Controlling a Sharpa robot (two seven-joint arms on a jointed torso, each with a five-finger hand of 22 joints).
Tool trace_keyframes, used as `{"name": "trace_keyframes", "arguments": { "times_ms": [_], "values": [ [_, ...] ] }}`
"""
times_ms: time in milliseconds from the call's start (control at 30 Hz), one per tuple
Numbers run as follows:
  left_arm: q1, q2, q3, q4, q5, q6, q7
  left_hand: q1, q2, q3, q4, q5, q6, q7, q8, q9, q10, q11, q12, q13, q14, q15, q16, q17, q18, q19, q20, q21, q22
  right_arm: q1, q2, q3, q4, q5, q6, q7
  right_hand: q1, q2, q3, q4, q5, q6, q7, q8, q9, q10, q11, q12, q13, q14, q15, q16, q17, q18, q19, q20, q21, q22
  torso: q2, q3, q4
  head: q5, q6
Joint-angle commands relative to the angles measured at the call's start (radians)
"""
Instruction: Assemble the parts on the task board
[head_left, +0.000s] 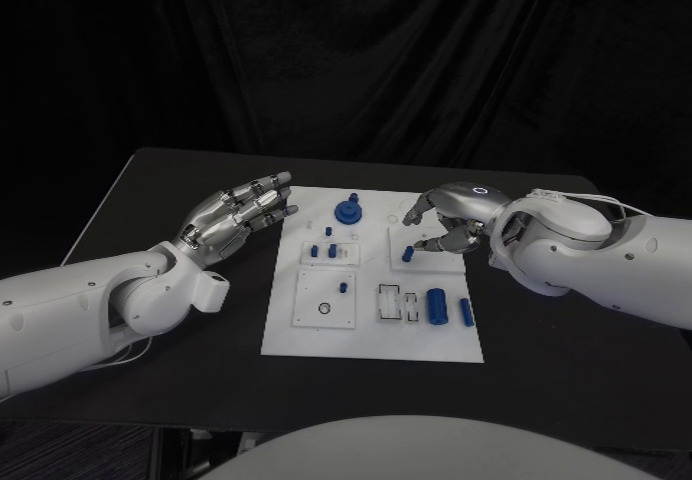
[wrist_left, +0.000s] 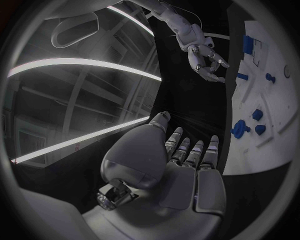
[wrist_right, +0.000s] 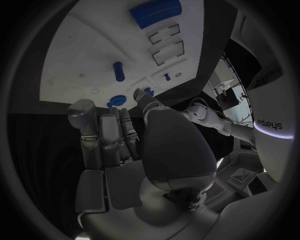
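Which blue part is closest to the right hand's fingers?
The short blue peg on the task board, just beside the right hand. The round blue knob and the blue cylinders near the front edge lie clearly farther off.

Dim, dark surroundings; bright white task board (head_left: 372, 330); fisheye-bent wrist views.

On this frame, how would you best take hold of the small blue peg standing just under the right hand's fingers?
The small blue peg stands upright on the task board, so I would pinch it across its narrow middle, coming straight down from above. The right hand hovers over it, holding nothing, and seems best placed; the left hand is off the board's edge.
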Motion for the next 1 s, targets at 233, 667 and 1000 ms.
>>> {"name": "trace_keyframes", "arguments": {
  "times_ms": [233,667,1000],
  "values": [
    [-0.002,0.003,0.001,0.002,0.004,0.006,0.078,-0.006,0.000,0.007,0.000,0.004,0.006,0.003,0.006,0.001,0.002,-0.006,0.004,0.000,0.000,0.005,0.004,0.001,-0.005,0.005,-0.003,0.004,0.000,-0.020,0.005,-0.002,-0.021,0.012,0.034,-0.042,-0.008,0.002,-0.006,0.011,-0.019,-0.002,-0.005,-0.009,-0.010,0.014,0.000,0.011,-0.006,0.006,0.000,0.007,-0.003,-0.013,0.009,0.000,0.013,0.105,0.006,0.0017,-0.0008,0.000,0.000],
    [-0.002,0.003,0.001,0.001,0.004,0.009,0.076,-0.006,0.000,0.007,0.000,0.004,0.006,0.003,0.006,0.001,0.002,-0.006,0.004,0.000,0.000,0.005,0.004,0.001,-0.005,0.005,-0.003,0.004,0.000,-0.048,0.052,-0.003,-0.082,0.012,0.035,-0.022,0.032,0.007,0.004,-0.009,0.020,-0.015,0.005,-0.017,-0.029,0.036,-0.002,0.007,-0.025,0.002,-0.002,0.002,-0.016,-0.012,0.007,-0.003,0.007,0.103,0.003,0.0020,0.0022,-0.003,0.000],
    [-0.002,0.003,0.001,0.000,0.004,0.012,0.073,-0.007,0.000,0.009,-0.001,0.005,0.007,0.003,0.007,0.001,0.002,-0.006,0.005,0.000,-0.001,0.005,0.004,0.000,-0.005,0.005,-0.003,0.004,0.000,-0.079,0.100,-0.002,-0.135,0.012,0.019,0.011,0.051,0.016,0.023,-0.017,0.042,0.014,0.012,-0.001,-0.034,0.079,-0.007,0.001,-0.043,0.000,-0.007,0.000,-0.023,-0.011,0.006,-0.006,0.006,0.102,0.002,0.0012,0.0009,0.001,0.000]
  ]
}}
